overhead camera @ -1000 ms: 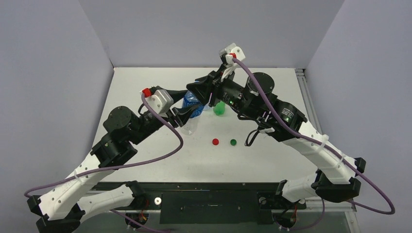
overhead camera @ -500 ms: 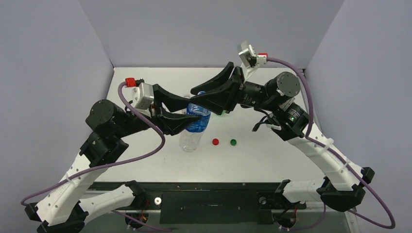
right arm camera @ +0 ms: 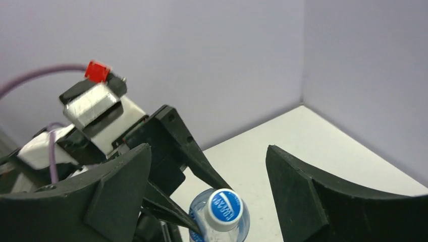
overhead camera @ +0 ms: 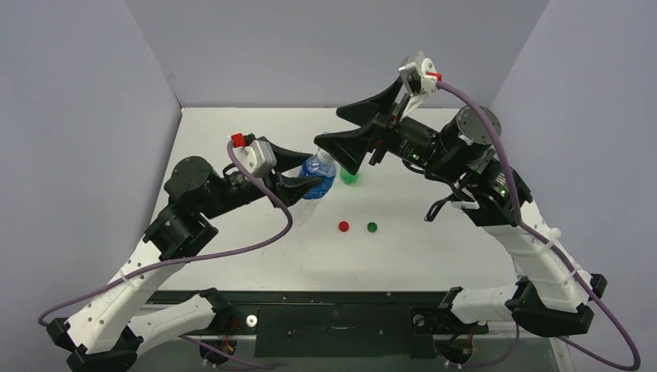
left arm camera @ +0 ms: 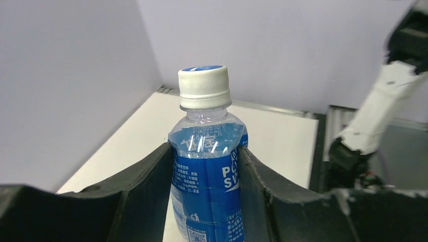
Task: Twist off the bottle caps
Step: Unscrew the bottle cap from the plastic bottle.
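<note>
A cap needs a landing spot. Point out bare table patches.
Bare: the white table in front, between the round red plastic cap, round green plastic cap and near edge. Crowded: the middle, where the left claw holds the clear blue-labelled plastic bottle under the open right claw, beside the green plastic bottle.

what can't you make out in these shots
- Green bottle: top view, mostly covered by the right gripper.
- Blue-label bottle: base cut off by the left wrist view's bottom edge.
- Its white cap: how far unscrewed, not discernible in any view.

Bright even light, soft shadows, slight blur
</note>
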Robot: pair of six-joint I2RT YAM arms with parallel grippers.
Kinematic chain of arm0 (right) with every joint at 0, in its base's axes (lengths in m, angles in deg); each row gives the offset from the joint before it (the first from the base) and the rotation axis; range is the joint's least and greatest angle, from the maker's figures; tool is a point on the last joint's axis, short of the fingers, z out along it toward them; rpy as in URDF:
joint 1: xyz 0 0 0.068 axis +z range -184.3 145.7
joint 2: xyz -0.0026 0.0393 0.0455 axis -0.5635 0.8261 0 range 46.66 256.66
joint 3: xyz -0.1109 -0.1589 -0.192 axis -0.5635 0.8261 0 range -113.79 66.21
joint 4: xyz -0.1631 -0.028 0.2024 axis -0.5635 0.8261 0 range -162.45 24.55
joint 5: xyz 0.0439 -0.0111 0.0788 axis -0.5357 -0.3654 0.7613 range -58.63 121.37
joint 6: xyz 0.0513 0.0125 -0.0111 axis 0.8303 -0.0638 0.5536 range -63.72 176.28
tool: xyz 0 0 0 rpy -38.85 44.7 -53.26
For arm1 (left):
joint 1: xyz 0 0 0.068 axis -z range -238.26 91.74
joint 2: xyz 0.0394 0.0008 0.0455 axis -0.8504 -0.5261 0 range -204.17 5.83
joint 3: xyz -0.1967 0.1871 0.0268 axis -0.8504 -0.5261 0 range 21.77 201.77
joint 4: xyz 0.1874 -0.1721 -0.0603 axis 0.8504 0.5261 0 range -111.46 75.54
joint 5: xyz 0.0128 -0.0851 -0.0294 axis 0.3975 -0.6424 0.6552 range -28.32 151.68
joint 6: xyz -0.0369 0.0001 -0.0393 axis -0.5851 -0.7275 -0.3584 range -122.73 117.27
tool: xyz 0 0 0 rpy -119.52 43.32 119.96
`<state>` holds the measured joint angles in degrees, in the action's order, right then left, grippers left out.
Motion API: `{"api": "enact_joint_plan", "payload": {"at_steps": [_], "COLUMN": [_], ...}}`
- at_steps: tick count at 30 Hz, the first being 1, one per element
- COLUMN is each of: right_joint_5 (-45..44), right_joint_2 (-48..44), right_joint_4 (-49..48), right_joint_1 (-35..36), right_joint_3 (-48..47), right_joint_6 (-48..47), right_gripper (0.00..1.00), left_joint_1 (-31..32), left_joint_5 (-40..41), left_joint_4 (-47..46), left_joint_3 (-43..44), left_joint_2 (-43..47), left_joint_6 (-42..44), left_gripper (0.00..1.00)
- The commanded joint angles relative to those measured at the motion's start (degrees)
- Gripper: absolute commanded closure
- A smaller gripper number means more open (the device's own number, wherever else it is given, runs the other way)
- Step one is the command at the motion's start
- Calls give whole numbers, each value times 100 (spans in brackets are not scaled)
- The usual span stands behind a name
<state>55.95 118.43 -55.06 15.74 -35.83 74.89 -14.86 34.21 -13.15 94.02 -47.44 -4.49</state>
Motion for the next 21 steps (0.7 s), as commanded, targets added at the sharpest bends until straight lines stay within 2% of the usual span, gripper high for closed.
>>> {"api": "enact_joint_plan", "payload": {"at_steps": [1, 3, 6, 9, 12, 17, 21], "right_joint_5": [-2329, -3055, -3648, -3932, -3874, -3557, -3305], "right_joint_2": [134, 485, 910, 1163, 1307, 1475, 1513], "right_joint_4": [1262, 1898, 2508, 2511, 2306, 2081, 1834], "right_joint_1": [428, 677, 846, 882, 882, 873, 865], "right_joint_3": [-974, -1550, -2062, -2086, -2000, -2009, -1941], "right_joint_6": [-519, -629, -580, -379, -233, -48, 92], "right_gripper": [20, 20, 21, 31, 39, 40, 45], "left_joint_1": [-13, 19, 142, 269, 334, 388, 399], "left_joint_5": [1557, 1828, 2282, 2483, 2552, 2607, 2670], "left_joint_4": [-398, -630, -928, -1138, -1192, -1177, -1174], "left_joint_3": [-283, -418, -515, -580, -634, -637, -623], "left_joint_2": [78, 116, 145, 169, 217, 232, 220], "left_joint_6": [1246, 1445, 1652, 1755, 1787, 1737, 1692], "left_gripper": [100, 100, 100, 100, 100, 100, 100]}}
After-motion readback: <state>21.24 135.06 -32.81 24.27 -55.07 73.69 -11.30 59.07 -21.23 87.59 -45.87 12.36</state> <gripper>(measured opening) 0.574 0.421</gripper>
